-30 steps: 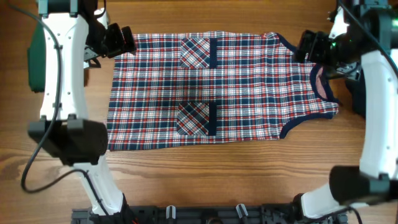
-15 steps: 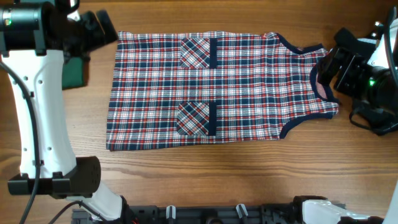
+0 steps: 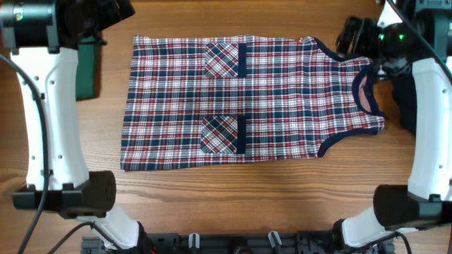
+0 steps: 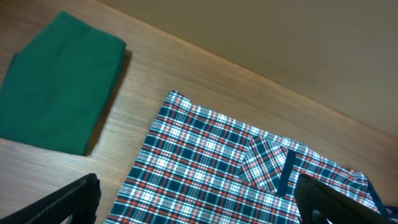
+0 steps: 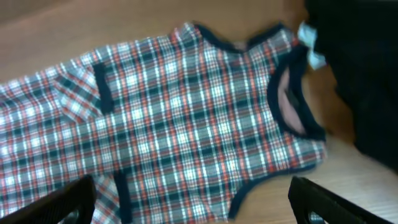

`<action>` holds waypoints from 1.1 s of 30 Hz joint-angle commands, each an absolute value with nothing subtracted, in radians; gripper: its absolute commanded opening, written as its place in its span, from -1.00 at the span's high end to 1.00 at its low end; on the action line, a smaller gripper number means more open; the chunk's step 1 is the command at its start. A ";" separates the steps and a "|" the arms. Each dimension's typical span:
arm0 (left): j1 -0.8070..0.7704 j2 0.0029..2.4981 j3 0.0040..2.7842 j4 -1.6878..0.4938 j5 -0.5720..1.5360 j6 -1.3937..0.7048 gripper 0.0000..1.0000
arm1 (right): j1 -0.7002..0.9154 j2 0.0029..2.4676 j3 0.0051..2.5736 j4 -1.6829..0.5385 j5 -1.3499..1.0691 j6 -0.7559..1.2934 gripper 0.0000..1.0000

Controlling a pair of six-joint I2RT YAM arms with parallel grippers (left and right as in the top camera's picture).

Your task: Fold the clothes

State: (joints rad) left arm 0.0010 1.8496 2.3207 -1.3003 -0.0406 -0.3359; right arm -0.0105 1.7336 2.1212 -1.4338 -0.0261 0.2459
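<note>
The plaid dress [image 3: 282, 99] lies spread flat on the wooden table, hem to the left and navy-trimmed neck to the right, with both patch pockets facing up. My left gripper [image 3: 119, 10] hovers open and empty past the dress's far-left corner. In the left wrist view its fingers [image 4: 68, 202] straddle the dress hem [image 4: 236, 180]. My right gripper [image 3: 351, 35] hovers open and empty above the far shoulder strap. In the right wrist view the dress [image 5: 186, 118] lies below its spread fingers [image 5: 336, 202].
A folded dark green garment [image 3: 88, 67] lies left of the dress and also shows in the left wrist view [image 4: 59, 81]. A black garment [image 3: 406, 102] lies at the right edge, right of the neckline, and also shows in the right wrist view [image 5: 354, 74].
The left gripper has lifted from the dress's far-left corner toward the far edge. The right gripper swung out toward the right, then came back above the far shoulder. The dress has not moved.
</note>
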 commanded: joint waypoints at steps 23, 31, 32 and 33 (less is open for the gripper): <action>-0.003 1.871 2.323 -0.976 -0.061 -0.293 -0.99 | -0.008 1.757 2.462 -1.099 -0.008 0.070 -0.99; -0.003 1.874 2.323 -1.019 -0.057 -0.299 -0.99 | 0.014 1.750 2.462 -0.640 -0.004 0.066 -0.99; -0.003 1.874 2.323 -1.043 -0.058 -0.299 -0.99 | 0.014 1.740 2.462 -0.646 -0.004 0.073 -0.99; -0.003 1.872 2.323 -1.062 -0.058 -0.298 -0.99 | 0.014 1.730 2.462 -0.673 -0.004 0.075 -0.99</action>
State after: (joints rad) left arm 0.0010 1.8683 2.3203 -1.0180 -0.0483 -0.3161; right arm 0.0109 1.7550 2.4516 -0.6472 -0.0067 0.0769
